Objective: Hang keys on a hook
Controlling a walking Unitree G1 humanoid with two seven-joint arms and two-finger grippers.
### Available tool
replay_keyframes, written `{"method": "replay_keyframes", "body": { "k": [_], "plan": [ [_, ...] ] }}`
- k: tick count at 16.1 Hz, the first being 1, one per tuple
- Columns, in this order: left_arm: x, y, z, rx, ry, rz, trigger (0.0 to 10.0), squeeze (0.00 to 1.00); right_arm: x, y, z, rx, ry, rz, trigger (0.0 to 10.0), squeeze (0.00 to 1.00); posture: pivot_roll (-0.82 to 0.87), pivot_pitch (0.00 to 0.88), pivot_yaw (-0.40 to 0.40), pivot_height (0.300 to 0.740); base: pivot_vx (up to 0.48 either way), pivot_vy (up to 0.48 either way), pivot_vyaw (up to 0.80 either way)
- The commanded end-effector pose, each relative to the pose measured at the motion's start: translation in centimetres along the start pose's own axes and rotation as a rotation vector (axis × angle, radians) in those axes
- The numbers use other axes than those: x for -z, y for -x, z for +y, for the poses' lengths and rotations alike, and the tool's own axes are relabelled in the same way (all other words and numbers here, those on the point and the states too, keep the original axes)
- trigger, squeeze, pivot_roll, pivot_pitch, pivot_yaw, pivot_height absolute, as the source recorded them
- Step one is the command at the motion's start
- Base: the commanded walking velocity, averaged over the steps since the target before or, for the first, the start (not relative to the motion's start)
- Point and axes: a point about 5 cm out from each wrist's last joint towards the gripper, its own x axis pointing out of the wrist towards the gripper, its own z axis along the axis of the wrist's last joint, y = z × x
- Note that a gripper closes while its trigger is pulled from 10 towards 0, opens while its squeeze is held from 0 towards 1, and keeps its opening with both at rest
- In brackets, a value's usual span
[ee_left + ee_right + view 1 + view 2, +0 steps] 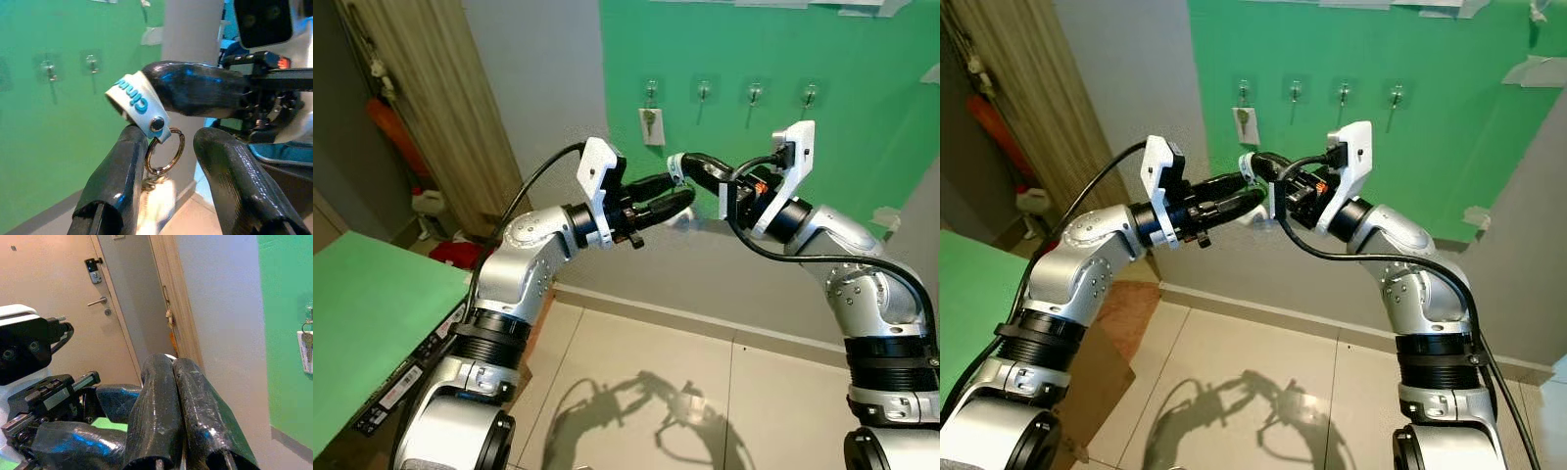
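Left eye view: your grippers meet mid-air before the green wall's hooks point(755, 93). Left wrist view: your right gripper point(146, 93) pinches the strap point(138, 105), its long axis level; the ring point(165, 152) dangles between your left gripper's point(171, 147) spread fingers. Right wrist view: right fingers point(159, 406) clenched together.

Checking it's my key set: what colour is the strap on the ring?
White strap with light-blue lettering, clearest in the left wrist view.

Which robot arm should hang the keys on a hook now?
Probably the right. The right gripper has its jaws shut on the white key strap, with the key ring dangling, and free hooks sit on the green wall behind. The left gripper has open jaws beside the ring, gripping nothing.
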Motion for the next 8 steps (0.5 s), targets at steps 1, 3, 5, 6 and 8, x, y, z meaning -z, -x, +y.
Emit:
{"method": "replay_keyframes", "body": {
  "k": [1, 3, 5, 6, 8],
  "plan": [
    [-0.38, 0.14, -0.19, 0.022, -0.015, 0.001, 10.0, 0.00, -0.81, -0.64, 0.34, -0.024, 0.004, -0.021, 0.0, 0.00, -0.21, 0.000, 0.111, 0.740, 0.000, 0.000, 0.00],
    [-0.41, 0.19, -0.29, 0.026, -0.012, 0.001, 10.0, 0.00, -0.70, -0.69, 0.29, -0.021, 0.002, -0.018, 0.0, 0.00, -0.21, 0.000, 0.110, 0.740, 0.000, 0.000, 0.00],
    [-0.42, 0.31, -0.31, 0.026, -0.009, 0.007, 10.0, 0.00, -0.53, -0.67, 0.24, -0.018, 0.001, -0.014, 0.0, 0.00, -0.21, 0.000, 0.111, 0.740, 0.000, 0.000, 0.00],
    [-0.42, 0.33, -0.29, 0.025, -0.009, 0.007, 10.0, 0.00, -0.52, -0.66, 0.22, -0.018, 0.001, -0.014, 0.0, 0.00, -0.21, 0.000, 0.111, 0.740, 0.000, 0.000, 0.00],
    [-0.48, 0.41, -0.15, 0.017, -0.004, 0.008, 10.0, 0.00, -0.50, -0.66, 0.20, -0.015, -0.002, -0.013, 0.0, 0.00, -0.21, 0.000, 0.112, 0.740, 0.000, 0.000, 0.00]
  ]
}}
